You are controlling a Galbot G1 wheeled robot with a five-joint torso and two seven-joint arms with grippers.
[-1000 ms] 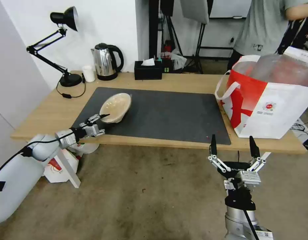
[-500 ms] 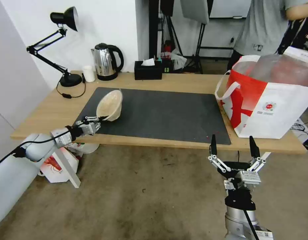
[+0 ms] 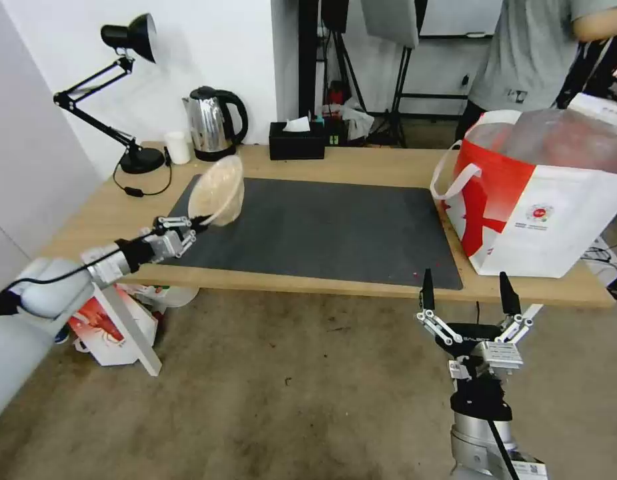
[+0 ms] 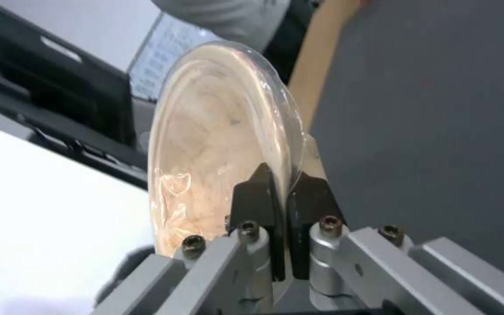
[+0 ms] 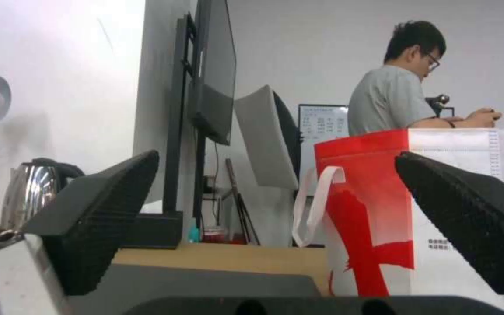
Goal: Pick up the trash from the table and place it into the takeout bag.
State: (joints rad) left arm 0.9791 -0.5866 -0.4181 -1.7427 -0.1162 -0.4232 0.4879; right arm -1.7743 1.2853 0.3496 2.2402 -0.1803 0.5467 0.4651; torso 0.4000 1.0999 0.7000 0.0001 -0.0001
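Observation:
The shallow beige bowl (image 3: 217, 191) hangs tilted on edge above the left end of the dark grey mat (image 3: 321, 227). My left gripper (image 3: 200, 223) is shut on its rim; the left wrist view shows the gripper (image 4: 281, 192) with black fingertips (image 4: 252, 197) pinching the bowl (image 4: 217, 131). At the table's right end stands the takeout bag (image 3: 541, 200), red and white, its top open, also seen as the bag (image 5: 380, 210) in the right wrist view. My right gripper (image 3: 465, 292) stays open, low in front of the table (image 3: 361, 160), with nothing between its fingers.
A black desk lamp (image 3: 121, 93), a small white cup (image 3: 177, 147), a steel kettle (image 3: 213, 123) and a black tissue box (image 3: 296, 140) line the table's back edge. A smaller red-and-white bag (image 3: 111, 327) lies on the floor under the left end.
My left gripper has lifted the beige bowl off the mat, up and slightly left, tilting it more upright. The right arm has not moved.

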